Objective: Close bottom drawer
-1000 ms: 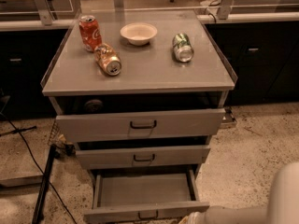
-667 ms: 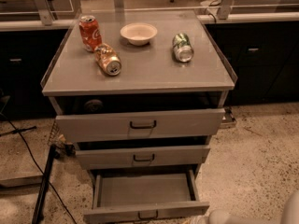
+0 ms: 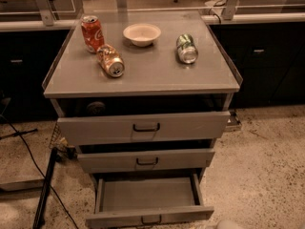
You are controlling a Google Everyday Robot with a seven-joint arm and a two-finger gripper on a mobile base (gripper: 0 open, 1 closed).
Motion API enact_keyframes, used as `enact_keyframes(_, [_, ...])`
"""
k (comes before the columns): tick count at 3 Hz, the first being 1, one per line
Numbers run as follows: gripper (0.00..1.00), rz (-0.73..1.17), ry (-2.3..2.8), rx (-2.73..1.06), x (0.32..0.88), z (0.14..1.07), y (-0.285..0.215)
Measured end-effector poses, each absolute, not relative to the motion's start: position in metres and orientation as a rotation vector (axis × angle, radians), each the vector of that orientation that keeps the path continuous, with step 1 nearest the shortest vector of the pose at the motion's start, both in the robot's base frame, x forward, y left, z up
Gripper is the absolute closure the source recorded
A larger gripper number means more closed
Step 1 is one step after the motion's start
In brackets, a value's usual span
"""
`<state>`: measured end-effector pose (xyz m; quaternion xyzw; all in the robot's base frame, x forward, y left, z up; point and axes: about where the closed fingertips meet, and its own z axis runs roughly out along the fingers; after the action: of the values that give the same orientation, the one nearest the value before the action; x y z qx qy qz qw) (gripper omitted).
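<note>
Cabinet (image 3: 157,73) with three grey drawers, all pulled out: top drawer (image 3: 190,125), middle drawer (image 3: 183,158), and bottom drawer (image 3: 147,195), lowest and farthest open. On top sit one bowl (image 3: 142,34) and three cans: red can (image 3: 92,32) upright, orange can (image 3: 111,61) and green can (image 3: 187,49) lying. Gripper lies outside the view; its state cannot be told.

Cabinet top (image 3: 157,78) carries a bowl (image 3: 142,34), red can (image 3: 92,32), orange can (image 3: 110,61), green can (image 3: 187,48).
</note>
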<state>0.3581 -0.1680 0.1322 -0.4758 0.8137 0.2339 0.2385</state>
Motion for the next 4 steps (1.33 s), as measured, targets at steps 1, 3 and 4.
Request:
enact_keyframes(1, [1.00, 0.643, 2.215, -1.299, 0.357, 0.131, -0.165])
enact_keyframes(3, [1.00, 0.639, 2.115, -1.276, 0.374, 0.120, -0.153])
enact_keyframes(4, [1.00, 0.625, 2.045, -1.279, 0.388, 0.116, -0.146])
